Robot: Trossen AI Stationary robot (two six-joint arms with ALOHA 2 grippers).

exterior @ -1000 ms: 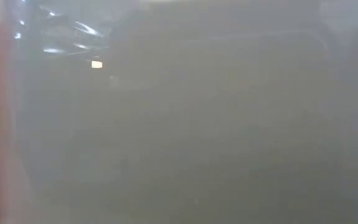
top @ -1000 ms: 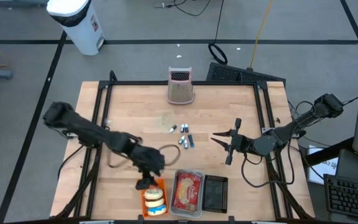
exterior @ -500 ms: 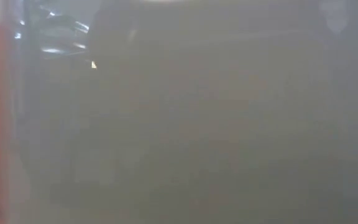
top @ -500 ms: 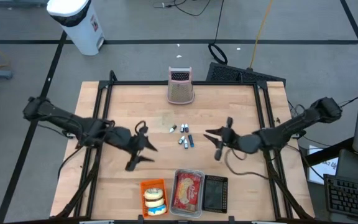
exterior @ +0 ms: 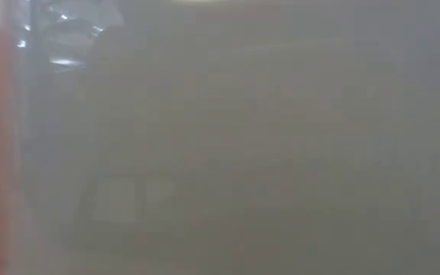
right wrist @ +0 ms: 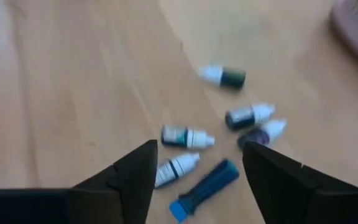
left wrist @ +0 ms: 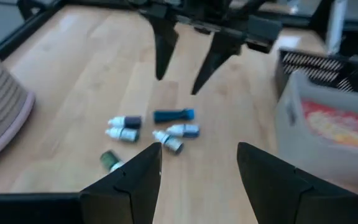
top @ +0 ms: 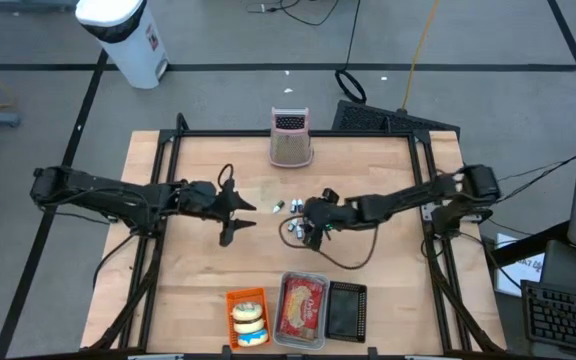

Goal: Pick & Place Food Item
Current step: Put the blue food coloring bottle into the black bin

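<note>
Pale round food items point(top: 249, 318) lie in an orange container point(top: 234, 300) at the table's near edge. Beside it, a red-packed food point(top: 303, 306) fills a clear tray point(top: 304, 277). My left gripper point(top: 240, 210) point(left wrist: 197, 155) hangs open over the table's middle, left of a cluster of small dropper bottles point(top: 294, 217) point(left wrist: 148, 127). My right gripper point(top: 303, 224) point(right wrist: 197, 152) hangs open right over that cluster and touches nothing; it also shows in the left wrist view point(left wrist: 185, 74). The low view is blocked by a pale blur.
A black container point(top: 346, 310) stands right of the tray. A pink grater-like basket point(top: 290, 140) stands at the far middle. A blue tube point(right wrist: 204, 186) lies among the bottles. Bare wood stretches along the table's left and right sides point(top: 408, 180).
My left gripper has drawn away from the orange container, toward the far edge, to the table's middle, and has levelled out. My right gripper has swept toward the table's left and down, and now hangs over the small bottles. The food has stayed in its containers.
</note>
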